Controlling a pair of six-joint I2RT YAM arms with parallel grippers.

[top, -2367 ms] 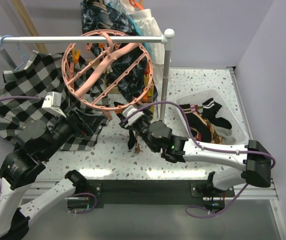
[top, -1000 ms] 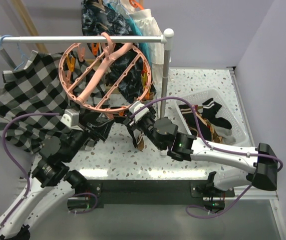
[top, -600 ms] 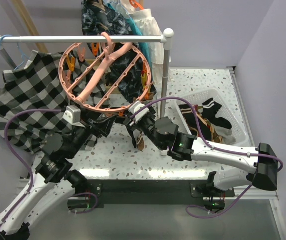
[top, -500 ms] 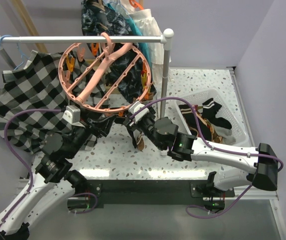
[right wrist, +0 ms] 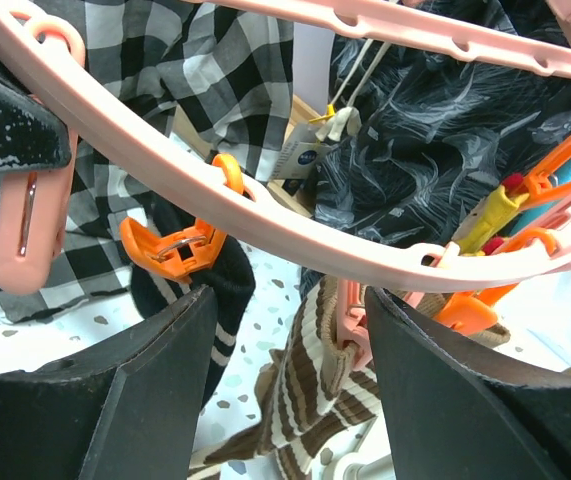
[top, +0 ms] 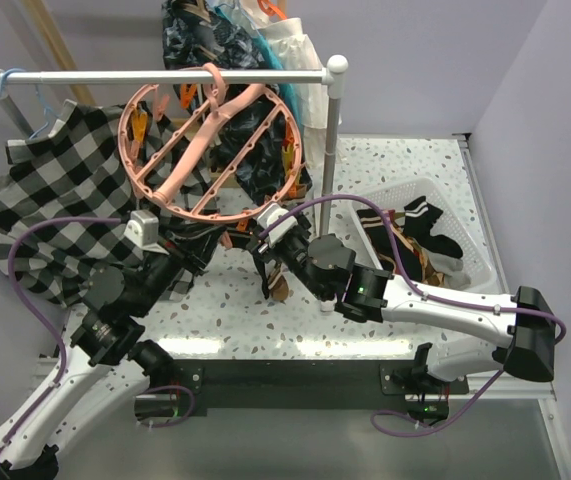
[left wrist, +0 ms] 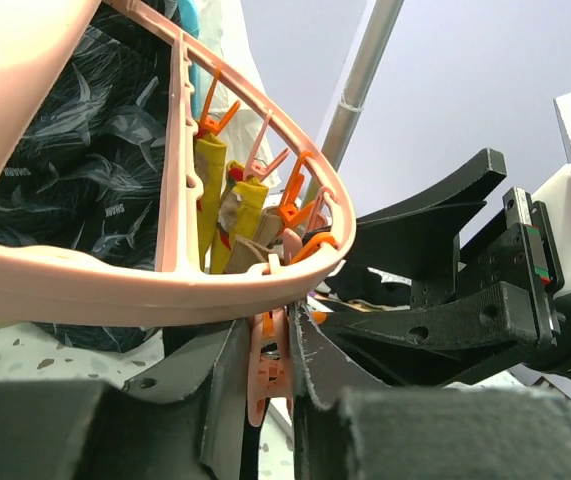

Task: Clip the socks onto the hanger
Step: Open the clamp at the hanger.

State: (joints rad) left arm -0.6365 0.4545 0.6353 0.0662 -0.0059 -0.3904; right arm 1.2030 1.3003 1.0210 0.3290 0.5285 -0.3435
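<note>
Salmon-pink drying hanger (top: pixel 205 145) hangs by its hook from the white rail (top: pixel 155 76); the work is at the ring's 5 o'clock edge in the top view. Left fingers (left wrist: pixel 215 400) are closed on a pink clip (left wrist: pixel 268 375) dangling under the rim, one finger on each side, pinching it. Right fingers (right wrist: pixel 145 400) are parted. The brown-and-cream striped sock (right wrist: pixel 310 400) hangs in the gap with desk (top: pixel 395 160) showing between it and one finger, so judged not gripped. Its cuff runs up to a neighbouring clip (right wrist: pixel 353 325) on the rim; whether that clip actually bites the fabric is hidden. More socks (top: pixel 420 235) lie in the white basket (top: pixel 395 192) at the desk's 3 o'clock.

Risks, as judged:
- The ring hangs free, so a nudge from either arm would swing or tilt it and carry the clips off line.
- If only a sliver of cuff is in the bite, the sock's own weight could pull it out and drop it to the desk.
- The pinched clip is small and smooth. It may squirt out sideways and snap shut before any fabric is fed in.
- Both sets of fingers sit just beside each other under the rim, so a careless sideways move risks a knock.
- The purple cable (top: pixel 335 207) loops near the rim at 4 o'clock and could snag a clip.
</note>
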